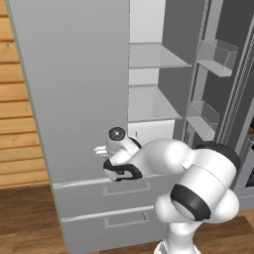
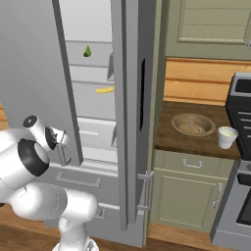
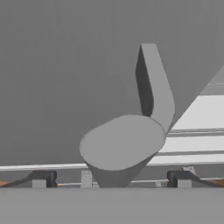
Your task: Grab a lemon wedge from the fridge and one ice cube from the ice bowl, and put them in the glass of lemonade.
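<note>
The fridge (image 1: 74, 89) has its left door shut and its right door (image 2: 132, 112) swung open, with pale shelves inside. On a middle shelf lies a small yellow curved piece (image 2: 104, 89), possibly the lemon wedge; I cannot tell for sure. My gripper (image 1: 97, 150) is at the upper end of the left door's bar handle (image 3: 124, 144). It stands open, and the handle end sits between the fingertips (image 3: 43, 178) without being squeezed. The tan ice bowl (image 2: 192, 124) and the small glass of lemonade (image 2: 227, 137) stand on the wooden counter to the right.
A small green cone-shaped item (image 2: 87, 51) sits on a higher fridge shelf. Two fridge drawers (image 1: 124, 188) lie below the gripper. The open door's edge stands between the fridge interior and the counter (image 2: 169, 139). A dark stove (image 2: 242, 117) borders the counter's right.
</note>
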